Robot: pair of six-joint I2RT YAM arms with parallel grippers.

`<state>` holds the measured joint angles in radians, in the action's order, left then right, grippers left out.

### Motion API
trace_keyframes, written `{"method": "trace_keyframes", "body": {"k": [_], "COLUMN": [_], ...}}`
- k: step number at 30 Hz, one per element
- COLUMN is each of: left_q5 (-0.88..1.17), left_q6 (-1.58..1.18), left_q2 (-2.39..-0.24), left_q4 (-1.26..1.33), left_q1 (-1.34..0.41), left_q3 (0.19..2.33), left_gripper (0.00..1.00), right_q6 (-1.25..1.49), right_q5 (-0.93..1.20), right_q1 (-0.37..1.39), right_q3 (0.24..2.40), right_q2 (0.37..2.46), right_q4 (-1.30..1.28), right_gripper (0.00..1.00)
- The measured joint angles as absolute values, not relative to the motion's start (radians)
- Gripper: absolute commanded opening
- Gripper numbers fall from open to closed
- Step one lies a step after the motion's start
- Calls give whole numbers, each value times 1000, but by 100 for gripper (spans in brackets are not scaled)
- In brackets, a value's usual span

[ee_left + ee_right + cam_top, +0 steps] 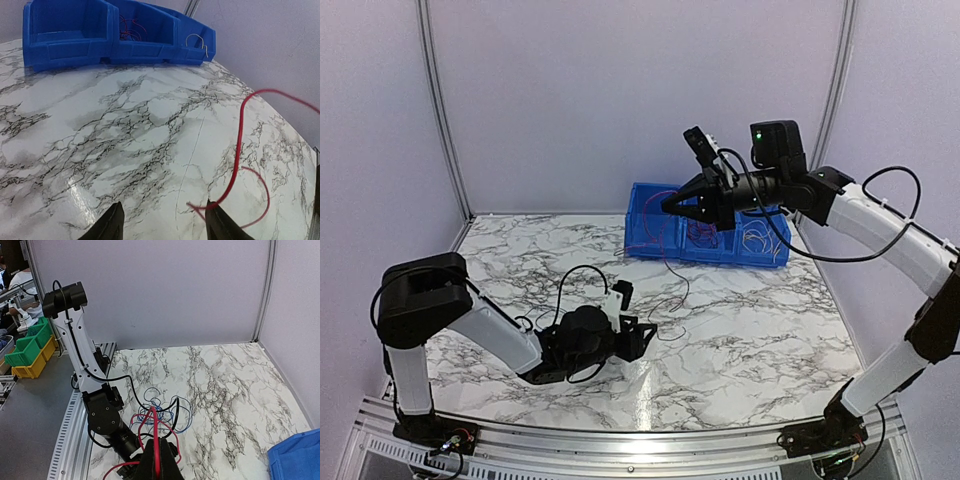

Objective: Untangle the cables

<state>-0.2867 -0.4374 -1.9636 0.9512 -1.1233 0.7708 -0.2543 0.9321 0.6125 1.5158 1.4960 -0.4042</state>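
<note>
My right gripper [669, 205] is raised in front of the blue bins, shut on a red cable [155, 432] that shows between its fingertips [157, 460]. The red cable drops to the table, where it curls by the left gripper's fingertips, apart from a loose tangle of blue cable behind the left arm. My left gripper [645, 340] lies low over the table with its jaws apart [165, 222] and nothing between them. The red cable [239, 145] curls in a loop by the left gripper's right finger and touches its tip.
A row of blue bins [648, 246] stands at the back right of the marble table [760, 330]. The bins [70, 50] hold more wires: red and dark ones [131, 27] in the middle, a pale one [197, 41] at the right. Purple walls close in the back and sides.
</note>
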Motion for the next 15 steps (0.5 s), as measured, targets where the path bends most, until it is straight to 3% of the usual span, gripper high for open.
{"method": "trace_keyframes", "body": {"k": [3, 5, 9, 11, 15], "left_q5": [-299, -299, -285, -270, -252], "left_q6": [-432, -423, -396, -392, -386], "left_q2": [-1964, -1967, -1991, -2006, -2035], "left_q4": [962, 966, 978, 982, 989], "left_q1": [-1117, -1112, -1106, -1102, -1101], "left_q3": [804, 828, 875, 892, 903], "left_gripper": [56, 49, 14, 1, 0], "right_q6": [-251, -246, -237, -236, -239], "right_q5": [933, 933, 933, 933, 929], "right_q1": [612, 612, 612, 612, 612], "right_q3": [1500, 1492, 1479, 1478, 1483], "right_q2": [1495, 1493, 1489, 1488, 1488], "right_q4": [-404, -403, -401, -401, -410], "right_gripper": [0, 0, 0, 0, 0]}}
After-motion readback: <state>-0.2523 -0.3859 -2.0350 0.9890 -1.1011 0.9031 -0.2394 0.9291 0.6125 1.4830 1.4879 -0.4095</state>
